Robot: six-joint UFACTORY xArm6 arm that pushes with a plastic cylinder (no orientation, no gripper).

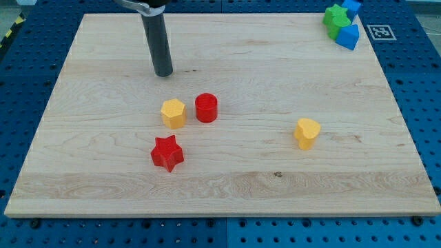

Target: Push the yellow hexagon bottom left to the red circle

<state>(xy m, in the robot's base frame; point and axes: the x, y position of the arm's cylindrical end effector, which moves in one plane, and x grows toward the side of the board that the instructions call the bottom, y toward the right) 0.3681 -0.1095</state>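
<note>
tip [164,73] above yellow hexagon [173,113], beside red circle [206,108]

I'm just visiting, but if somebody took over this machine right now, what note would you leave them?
My tip rests on the wooden board, above the small yellow hexagon block in the view, touching nothing.
The hexagon sits directly left of the red round block, with a narrow gap between them.
Done: nothing visible.
Left: nudge the hexagon downward so it ends at the circle's bottom left.

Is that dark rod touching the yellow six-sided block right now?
No: my tip stands apart from the yellow hexagon, toward the view's top, with bare board between them.
</note>
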